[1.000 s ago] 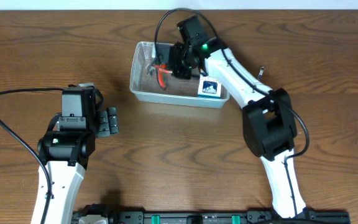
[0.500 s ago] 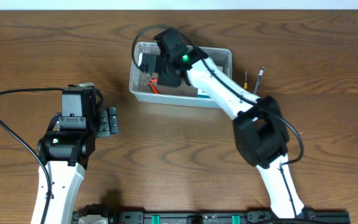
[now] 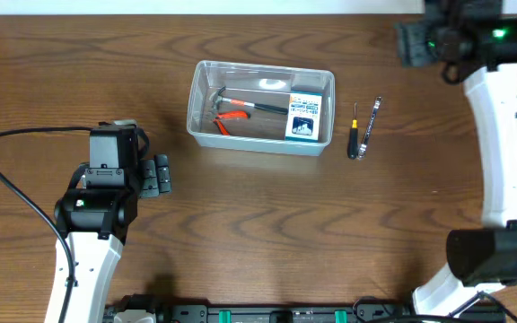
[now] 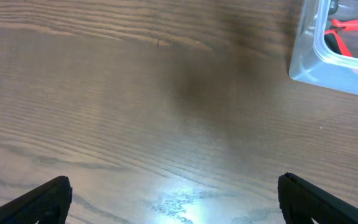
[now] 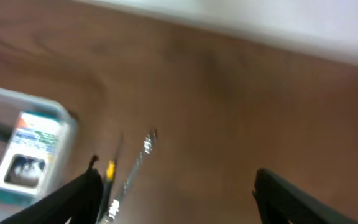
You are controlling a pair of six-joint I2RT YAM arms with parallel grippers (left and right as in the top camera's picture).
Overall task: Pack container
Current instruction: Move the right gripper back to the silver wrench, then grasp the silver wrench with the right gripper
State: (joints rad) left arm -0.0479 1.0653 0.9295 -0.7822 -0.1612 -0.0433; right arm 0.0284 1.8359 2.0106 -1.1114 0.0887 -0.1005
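Note:
The clear container (image 3: 257, 144) stands at the table's far middle. In it lie a hammer (image 3: 251, 105), red-handled pliers (image 3: 229, 119) and a blue-and-white box (image 3: 304, 117). My right gripper (image 3: 409, 42) hangs open and empty over the far right of the table, well away from the container. Its wrist view is blurred; its gripper (image 5: 179, 202) looks down on bare table, with the box (image 5: 33, 155) and the container's corner (image 5: 17, 99) at the left edge. My left gripper (image 3: 160, 175) stands open above bare wood, left of the container. In its wrist view the gripper (image 4: 176, 208) holds nothing, and the container's corner (image 4: 303, 59) shows at top right.
A yellow-and-black screwdriver (image 3: 356, 136) and a metal wrench (image 3: 372, 119) lie side by side on the table just right of the container. In the right wrist view the screwdriver (image 5: 110, 174) and wrench (image 5: 135, 165) sit by the left finger.
My right arm has lifted out of the container and swung to the far right, and its jaws have opened. The hammer and pliers now lie uncovered inside. The left arm has not moved.

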